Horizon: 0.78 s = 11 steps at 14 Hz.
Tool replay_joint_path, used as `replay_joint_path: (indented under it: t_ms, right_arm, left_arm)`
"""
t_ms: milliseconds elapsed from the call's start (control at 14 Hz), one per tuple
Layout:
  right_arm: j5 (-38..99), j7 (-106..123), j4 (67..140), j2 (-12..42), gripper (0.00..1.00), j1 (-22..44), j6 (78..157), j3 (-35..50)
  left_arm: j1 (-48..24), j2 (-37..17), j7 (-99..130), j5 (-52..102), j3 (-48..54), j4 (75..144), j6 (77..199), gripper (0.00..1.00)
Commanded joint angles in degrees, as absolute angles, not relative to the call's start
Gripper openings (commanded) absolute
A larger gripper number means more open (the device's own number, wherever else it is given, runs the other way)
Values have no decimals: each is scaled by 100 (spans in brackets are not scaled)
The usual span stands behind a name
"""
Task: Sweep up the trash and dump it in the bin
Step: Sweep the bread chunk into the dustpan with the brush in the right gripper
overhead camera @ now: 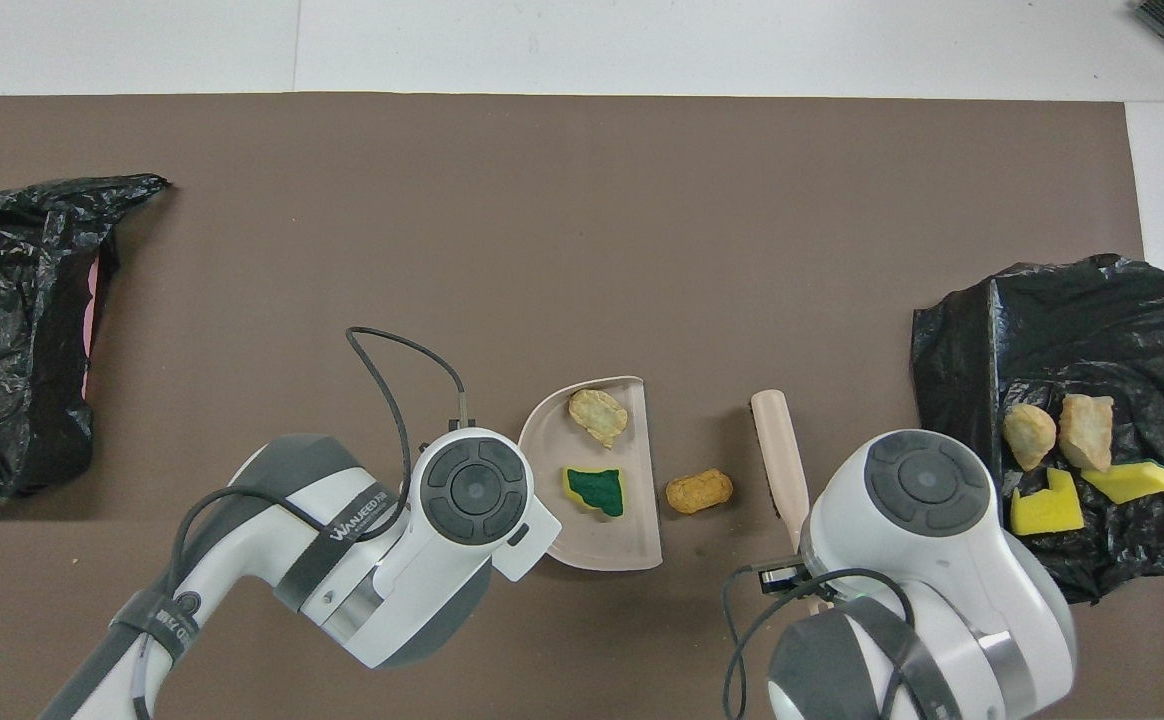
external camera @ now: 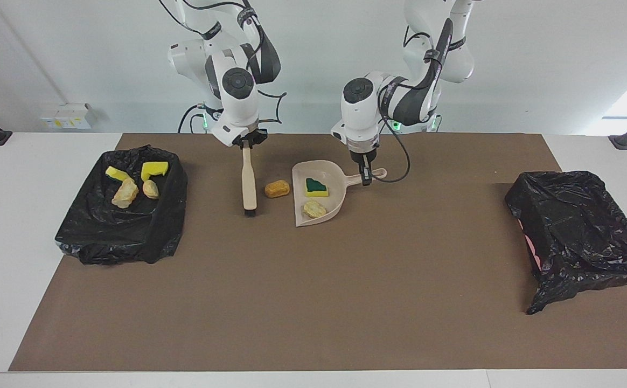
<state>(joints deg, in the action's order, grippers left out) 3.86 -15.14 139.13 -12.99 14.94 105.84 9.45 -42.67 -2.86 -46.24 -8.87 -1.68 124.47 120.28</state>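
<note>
Facing view: right gripper [external camera: 246,144] jaws clamp the brush [external camera: 248,183], left gripper [external camera: 366,173] jaws clamp the dustpan [external camera: 334,202] handle, one orange lump [external camera: 277,188] lying between the two.

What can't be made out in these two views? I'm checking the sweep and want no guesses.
- Left gripper on the dustpan handle: overhead view, hidden under its own arm.
- Right gripper on the brush: overhead view, mostly hidden by its wrist.
- Covered bin at the left arm's end: contents hidden by black plastic in both views; overhead view cuts it at the edge.
</note>
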Motion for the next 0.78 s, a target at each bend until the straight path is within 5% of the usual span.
replay_joint_path:
  t_ms: [0, 357, 713]
  right_arm:
    - [946, -1022, 13975, -1336, 0, 1617, 10818, 984]
    - [3027, -922, 13948, -1292, 0, 1915, 11371, 984]
    - [3208, -1151, 13641, -1160, 0, 2065, 11356, 984]
  left_arm:
    - [-4465, 79, -4554, -940, -220, 12927, 12014, 0]
    - [-4465, 132, -4280, -914, -211, 13052, 12190, 0]
    - [-4316, 167, -4324, -826, -220, 13298, 12762, 0]
